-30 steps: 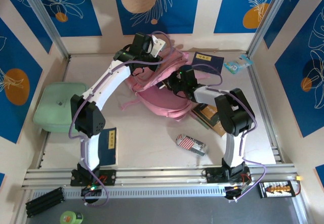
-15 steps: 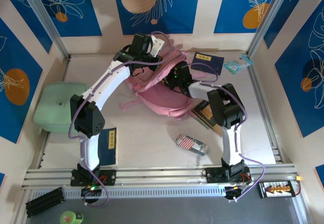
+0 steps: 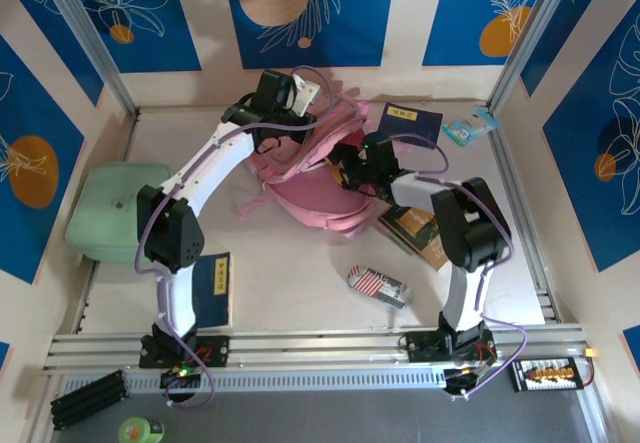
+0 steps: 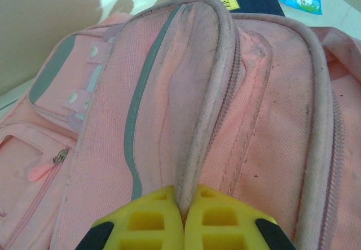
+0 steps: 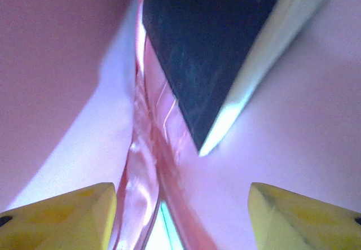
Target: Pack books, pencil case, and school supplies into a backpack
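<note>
At the far middle of the table (image 3: 300, 263) the pink backpack (image 3: 300, 188) lies slumped, and I have both arms reaching onto it. On the left wrist camera my left gripper (image 4: 183, 219) has its yellow fingers (image 4: 149, 222) pressed together on a raised pink seam along the backpack's top, pinching it between them. My right gripper (image 5: 180, 205) is down inside the bag, surrounded by pink lining, and its two yellow tips stand wide apart at the lower corners of that view with nothing between them. Just ahead of it a dark blue book (image 5: 208, 52) sits inside the bag, one corner pointing toward the fingers.

From the overhead camera I can see a second dark blue book (image 3: 410, 123) lying on the table just beyond the bag, and a third dark blue book (image 3: 212, 288) near the left arm's base. The tan-and-black notebook (image 3: 420, 233) lies partly under the right arm. The striped pouch (image 3: 378, 286) rests on the table, well apart from the bag. A green case (image 3: 115, 208) sits at the left wall, and a blue packet (image 3: 470, 130) lies in the far right corner
</note>
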